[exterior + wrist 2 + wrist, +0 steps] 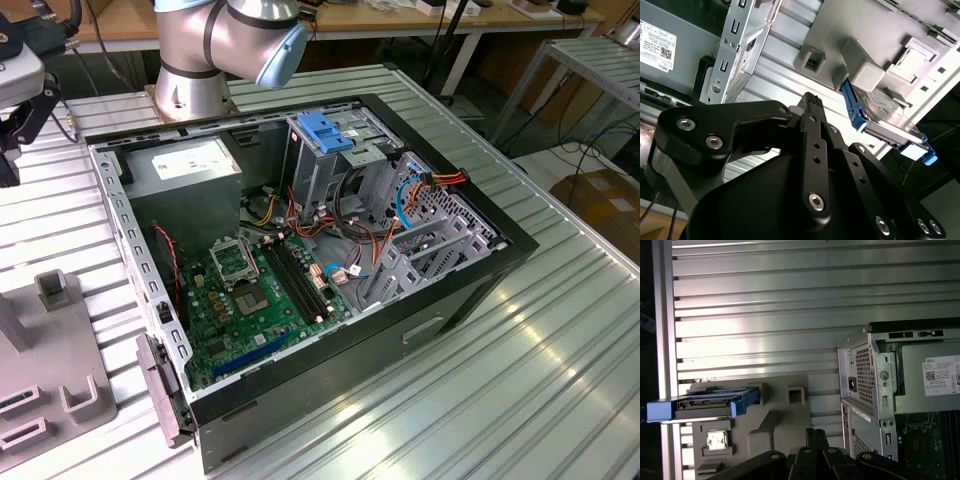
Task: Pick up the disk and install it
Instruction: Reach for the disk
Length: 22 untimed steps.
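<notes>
The disk (pixel 705 404) is a flat silver-grey drive with blue side rails. It stands on its edge in a slot of a grey holder (pixel 785 420) on the ribbed metal table. In the second wrist view the disk (pixel 890 119) sits behind a grey block of that holder. My gripper (pixel 815 434) hangs above the table between the holder and the open computer case (pixel 875 390), well apart from the disk. Its black fingers (pixel 812 107) are shut together with nothing between them.
In the exterior view the open computer case (pixel 470 290) lies on its side, showing the motherboard (pixel 250 300), a grey power supply box (pixel 185 165) and a blue-handled drive cage (pixel 325 135). The arm's base (pixel 195 60) stands behind it. The grey holder (pixel 50 380) is at that view's lower left.
</notes>
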Tool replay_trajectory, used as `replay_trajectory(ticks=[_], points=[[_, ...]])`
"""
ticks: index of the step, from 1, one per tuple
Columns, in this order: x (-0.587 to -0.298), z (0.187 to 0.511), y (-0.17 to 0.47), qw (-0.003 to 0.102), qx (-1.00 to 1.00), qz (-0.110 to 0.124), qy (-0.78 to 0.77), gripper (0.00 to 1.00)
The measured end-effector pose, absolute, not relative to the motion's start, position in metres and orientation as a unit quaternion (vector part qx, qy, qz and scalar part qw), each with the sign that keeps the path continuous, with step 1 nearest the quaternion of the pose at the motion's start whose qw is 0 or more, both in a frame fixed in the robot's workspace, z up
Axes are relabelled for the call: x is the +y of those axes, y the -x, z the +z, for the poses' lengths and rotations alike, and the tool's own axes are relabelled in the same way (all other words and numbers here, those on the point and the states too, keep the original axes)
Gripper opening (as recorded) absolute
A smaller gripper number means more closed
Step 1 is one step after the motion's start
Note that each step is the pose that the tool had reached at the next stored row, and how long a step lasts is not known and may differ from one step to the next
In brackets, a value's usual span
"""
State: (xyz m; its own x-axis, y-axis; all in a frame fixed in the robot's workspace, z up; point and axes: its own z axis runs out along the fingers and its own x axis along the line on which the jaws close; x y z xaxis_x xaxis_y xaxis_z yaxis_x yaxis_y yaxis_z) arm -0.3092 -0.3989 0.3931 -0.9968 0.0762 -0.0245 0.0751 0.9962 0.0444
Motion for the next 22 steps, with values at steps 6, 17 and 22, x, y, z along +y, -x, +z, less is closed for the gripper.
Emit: replay_trajectory(ticks=[6, 17, 22], points=[[-0.399, 0.393, 0.315, 0.013, 0.999, 0.022, -0.038, 0.1], [-0.399, 0.393, 0.332, 0.013, 0.999, 0.022, -0.038, 0.1], [-0.399, 0.393, 0.339, 0.013, 0.999, 0.022, -0.038, 0.1]])
